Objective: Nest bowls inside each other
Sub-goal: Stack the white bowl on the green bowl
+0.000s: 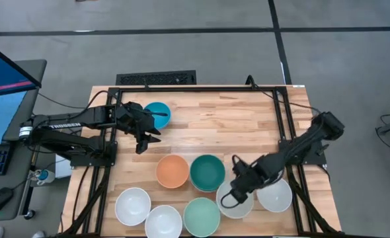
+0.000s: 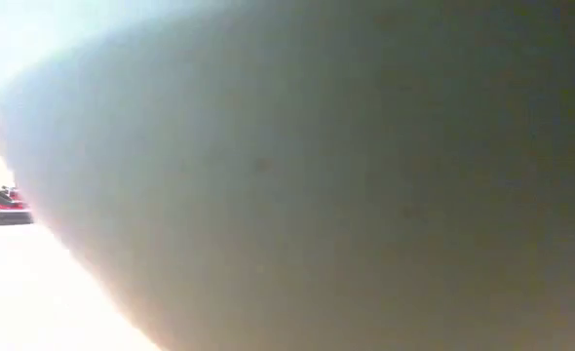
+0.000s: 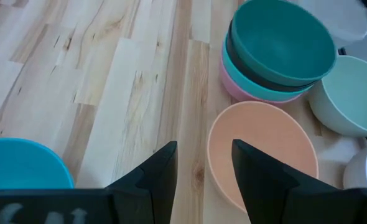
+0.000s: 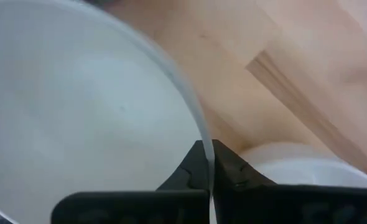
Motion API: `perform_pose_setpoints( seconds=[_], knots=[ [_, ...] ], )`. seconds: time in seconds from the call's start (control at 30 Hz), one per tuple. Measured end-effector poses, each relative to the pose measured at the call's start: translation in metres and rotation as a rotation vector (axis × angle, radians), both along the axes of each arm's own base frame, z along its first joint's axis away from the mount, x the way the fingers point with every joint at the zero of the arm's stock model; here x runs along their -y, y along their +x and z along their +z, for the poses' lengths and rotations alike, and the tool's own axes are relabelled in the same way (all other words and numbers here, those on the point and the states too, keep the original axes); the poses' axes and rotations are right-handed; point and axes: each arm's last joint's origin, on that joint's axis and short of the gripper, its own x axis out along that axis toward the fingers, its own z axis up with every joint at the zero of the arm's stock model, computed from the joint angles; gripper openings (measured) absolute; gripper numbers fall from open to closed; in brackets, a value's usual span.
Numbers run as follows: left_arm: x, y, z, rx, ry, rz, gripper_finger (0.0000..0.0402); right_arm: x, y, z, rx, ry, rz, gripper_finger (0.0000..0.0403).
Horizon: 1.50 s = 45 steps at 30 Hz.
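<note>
In the high view the blue bowl (image 1: 157,114) sits near the table's far left, with my open left gripper (image 1: 146,139) just beside it, touching nothing. Ahead of the left gripper (image 3: 202,168) lie the orange bowl (image 3: 261,149) and a nested stack (image 3: 277,50): dark green on top, then black, turquoise and pink. The orange bowl (image 1: 172,170) and the stack (image 1: 207,172) sit mid-table. The mint green bowl (image 1: 201,216) and two white bowls (image 1: 132,205) (image 1: 163,221) rest near the near edge. My right gripper (image 1: 231,194) is shut on a third white bowl (image 1: 238,201), beside a fourth (image 1: 275,195). My right gripper (image 4: 206,149) pinches the white bowl's rim (image 4: 196,124), on the side next to the other white bowl (image 4: 295,165). One finger is inside the bowl and one outside. The bowl is lifted off the table.
A black metal frame (image 1: 182,88) runs along the table's edges. A monitor (image 1: 3,73) and keyboard stand off the table's left side. Bare wood (image 1: 228,125) lies across the far middle and right. A pale bowl wall (image 2: 317,195) close to the lens fills the low view.
</note>
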Motion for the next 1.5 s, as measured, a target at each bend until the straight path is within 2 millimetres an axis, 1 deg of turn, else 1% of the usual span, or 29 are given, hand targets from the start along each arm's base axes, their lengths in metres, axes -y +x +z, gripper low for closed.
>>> perform_pose_setpoints(
  seconds=[0.2,0.27,0.33,0.43,0.53,0.63,0.7,0.8,0.97,1.13,1.2,1.27,1.4,1.5],
  knots=[
    [0.0,0.0,0.0,0.0,-0.003,0.003,0.0144,0.031,-0.028,0.06,0.037,0.06,-0.079,0.0016],
    [0.0,0.0,0.0,-0.001,-0.003,0.004,0.0144,0.04,-0.036,0.076,0.066,0.055,-0.125,0.0012],
    [0.0,0.0,0.0,-0.001,0.004,0.009,0.0144,0.049,-0.038,0.086,0.098,0.042,-0.167,0.001],
    [-0.001,0.001,0.001,0.006,0.025,0.022,0.0144,0.062,-0.026,0.092,0.147,0.003,-0.209,0.001],
    [-0.001,0.001,0.001,0.015,0.033,0.03,0.0144,0.074,-0.001,0.094,0.175,-0.014,-0.21,0.0016],
    [-0.002,0.002,0.002,0.02,0.035,0.03,0.0144,0.084,0.023,0.1,0.207,-0.032,-0.161,0.0017],
    [-0.002,0.001,0.002,0.019,0.035,0.03,0.0144,0.087,0.037,0.1,0.207,-0.048,-0.128,0.0013],
    [-0.001,0.001,0.001,0.014,0.034,0.03,0.0144,0.09,0.051,0.09,0.167,-0.046,-0.089,0.0015],
    [-0.001,0.0,-0.001,-0.01,0.031,0.029,0.0144,0.082,0.07,0.067,0.106,-0.011,-0.037,0.0032],
    [-0.001,-0.002,-0.002,-0.031,0.04,0.017,0.0144,0.073,0.09,0.05,0.146,0.008,-0.003,0.0021],
    [-0.001,-0.002,-0.002,-0.03,0.04,0.016,0.0144,0.073,0.093,0.045,0.135,0.005,-0.005,0.0019],
    [-0.001,-0.002,-0.002,-0.03,0.04,0.016,0.0144,0.074,0.092,0.044,0.127,-0.016,-0.007,0.0023],
    [-0.001,-0.002,-0.002,-0.036,0.039,0.016,0.0144,0.078,0.089,0.044,0.102,-0.075,-0.037,0.0057],
    [-0.001,-0.002,-0.002,-0.036,0.039,0.016,0.0144,0.082,0.085,0.047,0.083,-0.081,-0.055,0.0083]
  ],
)
